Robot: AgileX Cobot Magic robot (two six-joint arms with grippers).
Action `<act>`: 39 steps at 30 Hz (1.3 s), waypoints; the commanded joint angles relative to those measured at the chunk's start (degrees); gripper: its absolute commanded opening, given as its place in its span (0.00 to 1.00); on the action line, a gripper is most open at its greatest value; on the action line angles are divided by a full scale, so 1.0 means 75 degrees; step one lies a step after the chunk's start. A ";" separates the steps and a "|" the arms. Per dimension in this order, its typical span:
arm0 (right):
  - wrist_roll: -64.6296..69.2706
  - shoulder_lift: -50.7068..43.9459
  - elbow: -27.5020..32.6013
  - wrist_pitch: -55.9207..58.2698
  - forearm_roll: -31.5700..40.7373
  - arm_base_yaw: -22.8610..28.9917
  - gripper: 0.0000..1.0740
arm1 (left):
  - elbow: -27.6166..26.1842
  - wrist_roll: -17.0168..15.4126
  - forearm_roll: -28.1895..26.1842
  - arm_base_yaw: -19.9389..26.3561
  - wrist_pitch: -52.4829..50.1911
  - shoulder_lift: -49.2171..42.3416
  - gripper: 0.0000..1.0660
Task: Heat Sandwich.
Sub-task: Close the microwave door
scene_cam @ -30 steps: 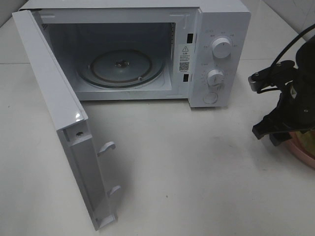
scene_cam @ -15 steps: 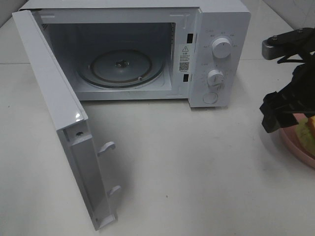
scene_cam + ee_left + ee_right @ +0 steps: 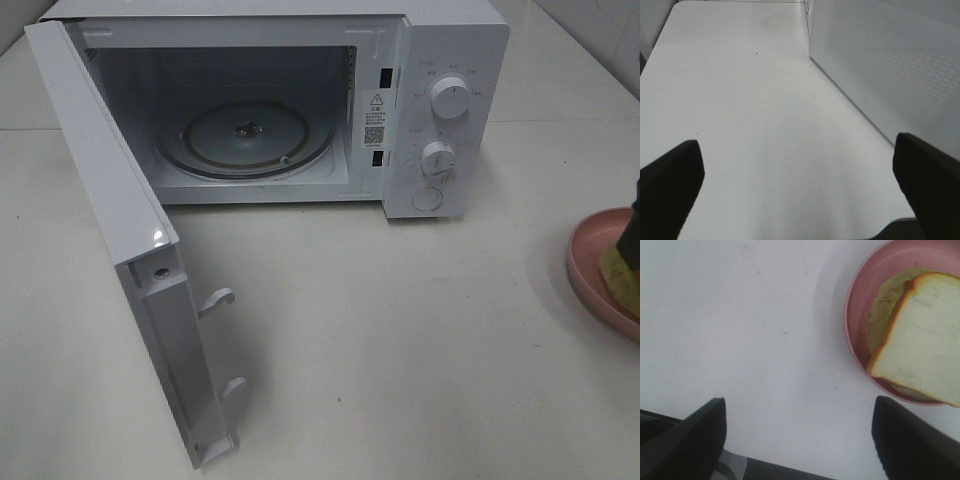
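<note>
The sandwich (image 3: 920,335), white bread with an orange crust over a light green layer, lies on a round pink plate (image 3: 856,300). In the high view the plate (image 3: 590,250) sits at the right edge of the table, with a sliver of the sandwich (image 3: 613,270) showing. My right gripper (image 3: 800,407) hangs open above the bare table beside the plate, holding nothing. Only a dark sliver of that arm (image 3: 634,230) shows in the high view. My left gripper (image 3: 797,147) is open over bare table next to the microwave door (image 3: 890,65).
The white microwave (image 3: 450,40) stands at the back with its door (image 3: 110,220) swung wide open towards the front left. Its glass turntable (image 3: 245,140) is bare. White tabletop lies between the microwave and the plate.
The right arm has pulled away from over the plate and out past the right edge of the high view, uncovering the plate and sandwich. The left gripper is unchanged.
</note>
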 commanded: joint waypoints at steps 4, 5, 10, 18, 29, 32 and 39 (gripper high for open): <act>-0.0069 -0.1146 0.0015 0.0749 0.0031 -0.0031 0.71 | 0.0008 -0.0023 -0.0015 0.0023 -0.0023 -0.0122 0.92; -0.0069 -0.1337 0.0015 0.0840 0.0031 -0.0031 0.71 | 0.0008 -0.0023 -0.0015 0.0023 -0.0023 -0.0122 0.92; -0.0053 -0.2292 0.0015 0.1238 0.0031 -0.0031 0.71 | 0.0008 -0.0023 -0.0015 0.0023 -0.0023 -0.0122 0.92; 0.0130 -0.3713 0.0015 0.1757 0.0023 -0.0031 0.71 | 0.0008 -0.0023 -0.0015 0.0023 -0.0023 -0.0122 0.92; 0.0153 -0.5676 0.0283 0.1856 -0.0328 -0.0115 0.71 | 0.0008 -0.0023 -0.0015 0.0023 -0.0023 -0.0122 0.92; 0.0153 -0.6127 0.0665 0.1833 -0.0351 -0.0435 0.71 | 0.0008 -0.0023 -0.0015 0.0023 -0.0023 -0.0122 0.92; 0.0145 -0.7288 0.1627 0.1230 -0.0099 -0.1253 0.71 | 0.0008 -0.0023 -0.0015 0.0023 -0.0023 -0.0122 0.92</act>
